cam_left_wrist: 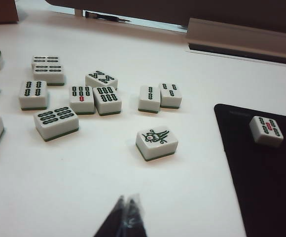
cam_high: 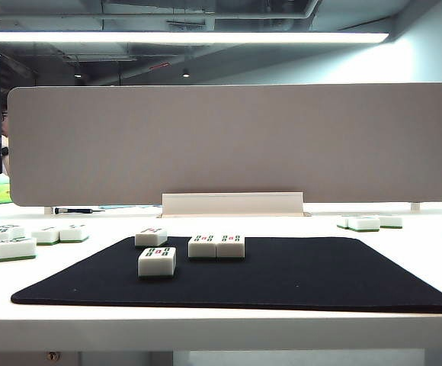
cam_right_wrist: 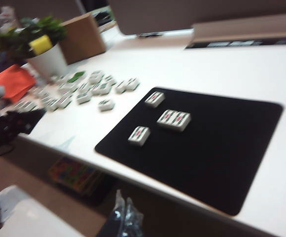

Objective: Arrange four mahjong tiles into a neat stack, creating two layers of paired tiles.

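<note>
Tiles (cam_high: 157,261) on the black mat (cam_high: 320,282), small, rigid and probably slick, want pinching across their short sides; left end effector (cam_left_wrist: 126,205) and right end effector (cam_right_wrist: 123,205) both hang closed, empty.

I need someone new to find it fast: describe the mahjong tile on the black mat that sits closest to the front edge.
Find the black mat in the middle of the white table. Four mahjong tiles lie on its left half; this tile lies alone, nearest the front edge, ahead of the touching pair and the single tile at the back.
</note>
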You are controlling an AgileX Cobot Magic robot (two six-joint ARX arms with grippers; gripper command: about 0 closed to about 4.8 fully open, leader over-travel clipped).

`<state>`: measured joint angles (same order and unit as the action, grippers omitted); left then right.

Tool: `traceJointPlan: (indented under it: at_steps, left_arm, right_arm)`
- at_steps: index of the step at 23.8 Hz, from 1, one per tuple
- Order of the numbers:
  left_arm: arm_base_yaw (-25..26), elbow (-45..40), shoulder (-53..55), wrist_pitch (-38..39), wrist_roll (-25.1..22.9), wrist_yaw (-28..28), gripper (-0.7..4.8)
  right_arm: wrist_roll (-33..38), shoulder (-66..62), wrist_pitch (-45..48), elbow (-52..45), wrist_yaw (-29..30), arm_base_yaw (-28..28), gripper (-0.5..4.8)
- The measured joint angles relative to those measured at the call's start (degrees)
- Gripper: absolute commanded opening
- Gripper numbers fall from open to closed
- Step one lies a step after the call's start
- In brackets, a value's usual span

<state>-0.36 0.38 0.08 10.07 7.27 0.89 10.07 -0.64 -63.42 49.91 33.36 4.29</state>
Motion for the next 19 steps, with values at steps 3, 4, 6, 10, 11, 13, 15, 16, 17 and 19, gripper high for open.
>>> traceJointPlan:
  at_steps: [3,4,6,10,11,13,15,16,17,19]
  left_arm:
    - [0.0,0.0,0.0,0.0,1.7,0.2,-0.06]
    - [0.0,0.0,0.0,0.0,2.1,0.2,-0.06]
    - [0.0,0.1,0.0,0.1,3.8,1.0,-0.06]
    - [0.0,2.3,0.1,2.2,5.1,3.7,-0.06]
    - [0.0,3.0,0.1,2.7,5.2,3.8,-0.06]
    - [0.0,7.0,0.1,4.9,5.2,4.2,-0.06]
    - [0.0,9.2,0.1,6.1,5.2,4.2,-0.06]
    - [0.0,10.4,0.1,6.6,5.2,4.2,-0.06]
    - [0.0,11.3,0.2,7.1,5.2,4.2,-0.06]
    - [0.0,13.6,1.4,7.8,5.2,4.2,-0.06]
  right_arm:
    - [0.0,0.0,-1.3,0.0,1.0,0.0,-0.01]
    - [0.0,0.0,-1.4,0.0,1.0,0.0,-0.01]
    - [0.0,0.0,-1.6,0.0,1.0,0.0,-0.01]
    - [0.0,0.0,-1.6,0.0,1.0,0.0,-0.01]
    - [0.0,0.0,-1.6,0.0,1.0,0.0,-0.01]
    - [0.0,0.0,-1.6,0.0,1.0,0.0,-0.01]
    - [0.0,0.0,-1.6,0.0,1.0,0.0,-0.01]
    - [0.0,0.0,-1.6,0.0,1.0,0.0,-0.01]
    - [0.0,0.0,-1.6,0.0,1.0,0.0,-0.01]
    - [0.0,0.0,-1.6,0.0,1.0,0.0,-0.01]
